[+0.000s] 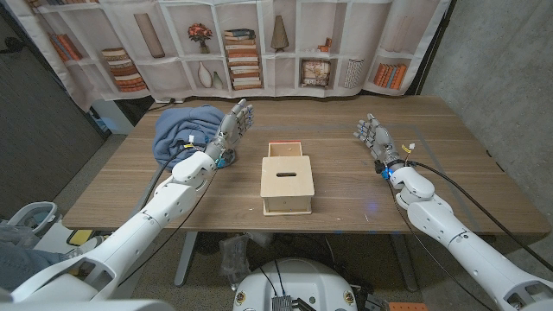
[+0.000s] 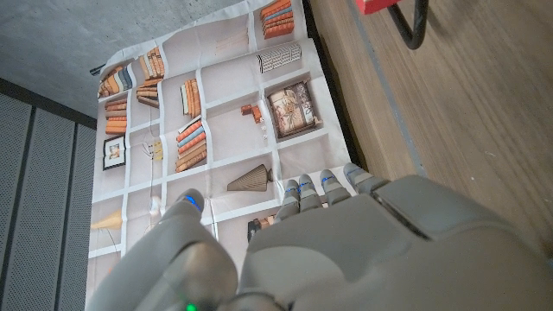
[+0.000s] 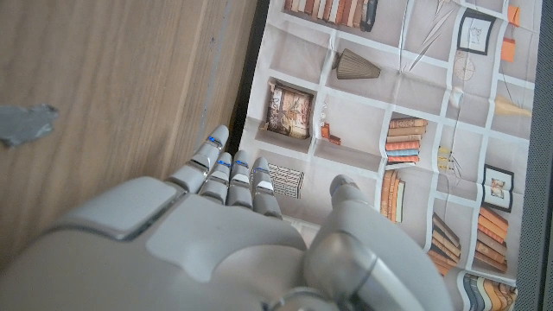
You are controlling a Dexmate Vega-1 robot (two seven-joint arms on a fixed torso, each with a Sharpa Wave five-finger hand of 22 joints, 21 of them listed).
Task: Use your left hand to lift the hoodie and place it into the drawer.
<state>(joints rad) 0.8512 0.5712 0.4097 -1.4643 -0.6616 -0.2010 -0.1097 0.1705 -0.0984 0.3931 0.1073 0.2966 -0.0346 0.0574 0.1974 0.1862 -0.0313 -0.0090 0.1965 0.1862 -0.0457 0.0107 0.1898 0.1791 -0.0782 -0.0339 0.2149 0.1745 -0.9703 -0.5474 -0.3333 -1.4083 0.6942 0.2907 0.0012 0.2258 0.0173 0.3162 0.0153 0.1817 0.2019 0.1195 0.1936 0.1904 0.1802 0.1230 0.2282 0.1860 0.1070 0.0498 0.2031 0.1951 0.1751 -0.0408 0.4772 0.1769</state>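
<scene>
Toward the desk's point(image 1: 130, 186) far left corner lies the blue hoodie point(image 1: 184, 132), bunched in a heap. My left hand point(image 1: 232, 127) is raised just beside its right edge, fingers straight and apart, holding nothing. At the desk's middle stands the wooden drawer point(image 1: 287, 184), a slot in its top, a red patch at its far end. Near the right edge my right hand point(image 1: 372, 136) is raised, fingers spread, empty.
</scene>
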